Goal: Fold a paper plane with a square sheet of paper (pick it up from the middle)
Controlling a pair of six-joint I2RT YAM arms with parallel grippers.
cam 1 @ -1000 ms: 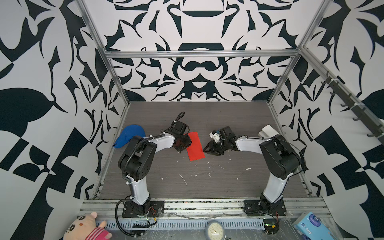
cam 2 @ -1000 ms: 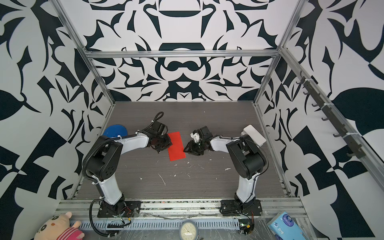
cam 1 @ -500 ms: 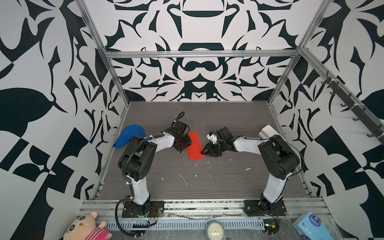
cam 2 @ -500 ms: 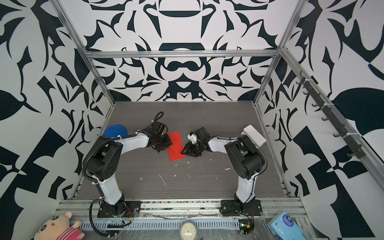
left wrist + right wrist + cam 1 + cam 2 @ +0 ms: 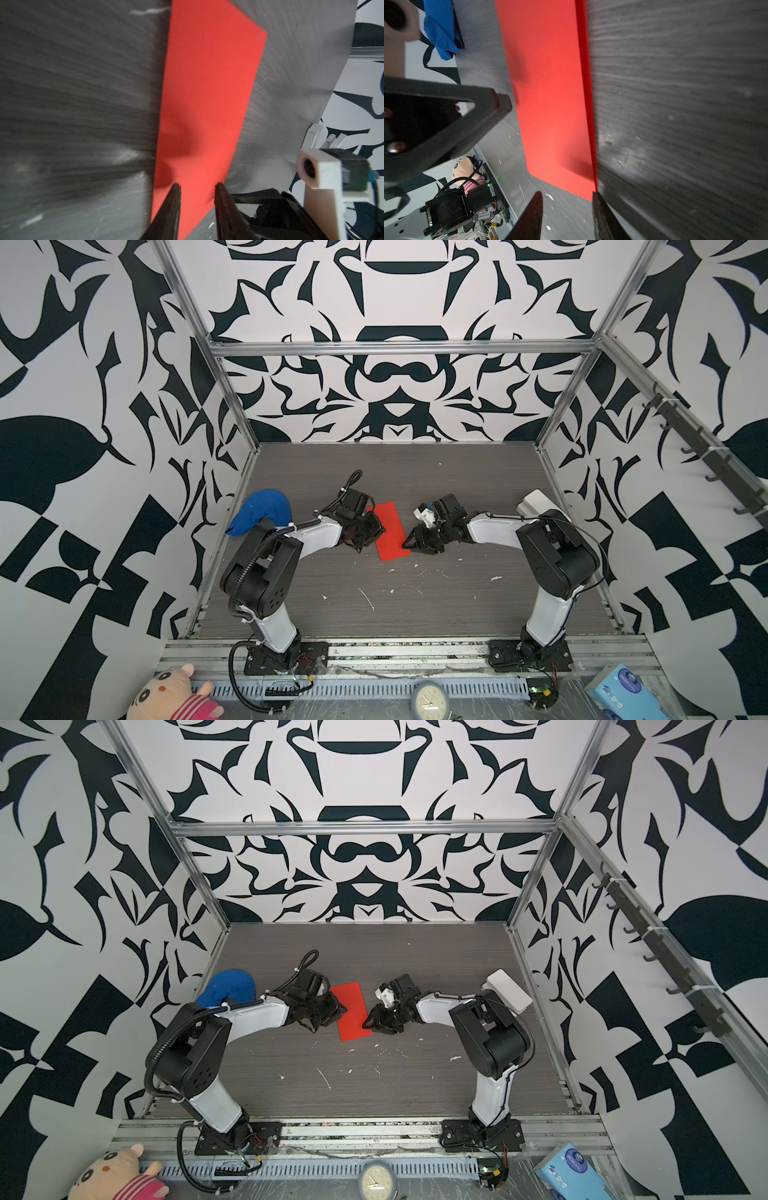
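The red sheet of paper [image 5: 390, 531] [image 5: 352, 1011] lies flat on the grey table as a long rectangle, not a paper plane. Two layers show along one long edge in the right wrist view [image 5: 550, 93]. My left gripper [image 5: 374, 531] [image 5: 337, 1011] is low at the sheet's left long edge. Its jaws stand a little apart, tips over the red surface [image 5: 197, 187]. My right gripper [image 5: 409, 542] [image 5: 368, 1022] is open at the sheet's near right corner. One fingertip [image 5: 596, 196] is at that corner, and only bare table lies between the jaws [image 5: 566, 195].
A blue cloth lump [image 5: 262, 512] lies at the left wall behind the left arm. A white box [image 5: 536, 502] sits at the right wall. White scraps [image 5: 368, 599] dot the table's front half. A plush toy [image 5: 172, 697], a clock [image 5: 428, 699] and a tissue pack [image 5: 623, 691] lie beyond the front rail.
My right gripper has moved only slightly left, still at the sheet's near right corner. The left gripper and the sheet have hardly shifted.
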